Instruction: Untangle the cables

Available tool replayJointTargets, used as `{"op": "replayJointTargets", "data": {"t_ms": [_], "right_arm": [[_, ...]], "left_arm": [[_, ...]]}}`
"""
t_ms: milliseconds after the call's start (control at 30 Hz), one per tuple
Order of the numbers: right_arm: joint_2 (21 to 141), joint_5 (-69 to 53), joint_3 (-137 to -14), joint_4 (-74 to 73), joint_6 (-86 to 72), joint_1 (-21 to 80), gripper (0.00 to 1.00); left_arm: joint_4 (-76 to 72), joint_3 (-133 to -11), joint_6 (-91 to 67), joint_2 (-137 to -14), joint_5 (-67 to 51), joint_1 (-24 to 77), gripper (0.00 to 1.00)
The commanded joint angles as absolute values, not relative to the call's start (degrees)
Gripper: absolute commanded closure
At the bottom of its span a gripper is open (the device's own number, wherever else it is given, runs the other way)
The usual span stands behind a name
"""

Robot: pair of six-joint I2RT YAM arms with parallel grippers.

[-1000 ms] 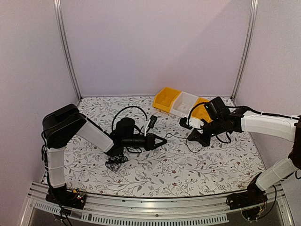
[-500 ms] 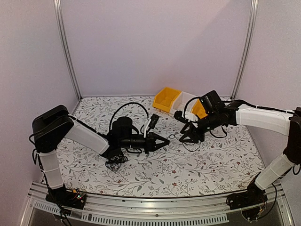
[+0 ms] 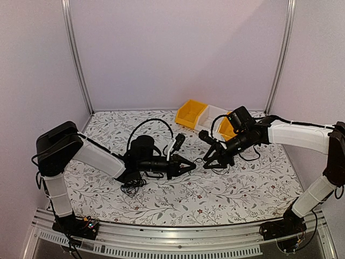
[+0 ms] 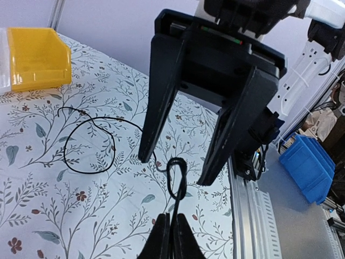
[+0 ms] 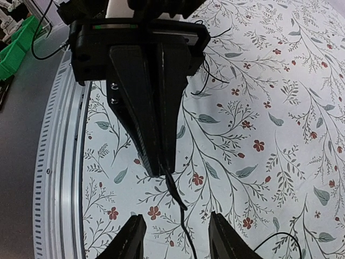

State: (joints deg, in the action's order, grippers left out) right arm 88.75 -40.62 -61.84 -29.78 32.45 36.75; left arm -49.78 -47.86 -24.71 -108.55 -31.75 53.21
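two grippers meet mid-table. left gripper (image 4: 171, 225) is pressed together, pinching one cable (image 4: 176, 178) that trails into a loop on the table (image 3: 242, 189). right gripper (image 5: 178, 237) is spread, with that cable running between its fingers. a second cable clump (image 3: 131, 186) lies under the left arm. three bins (image 3: 211, 120) stand behind: two yellow, one white.

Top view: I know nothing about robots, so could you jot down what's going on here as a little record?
Table: floral cover
Left jaws: shut on a thin black cable
Right jaws: open, straddling that cable just past the left tips
Clump: more black wire lying beside the left arm
Bins: yellow, white, yellow, along the far edge
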Motion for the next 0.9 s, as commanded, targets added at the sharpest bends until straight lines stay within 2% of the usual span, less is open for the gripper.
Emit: {"op": "replayJointTargets", "data": {"t_ms": [0,633,767,867], "right_arm": [[87.45,-43.44,-61.28,-30.41,32.87,37.00,0.58],[87.38,-36.65,-57.73,-27.26,31.55,36.85,0.62],[87.40,-35.90,-57.37,-26.91,31.22,36.46,0.71],[87.92,-35.88,-57.70,-26.89,31.20,36.39,0.89]], "left_arm": [[-49.39,-49.50,-23.49,-108.93,-31.81,54.13,1.00],[-46.97,-51.17,-22.07,-107.97,-30.36,54.36,1.00],[-46.43,-51.65,-21.89,-108.01,-30.39,54.38,1.00],[-45.43,-52.02,-21.81,-108.11,-30.12,54.33,1.00]]}}
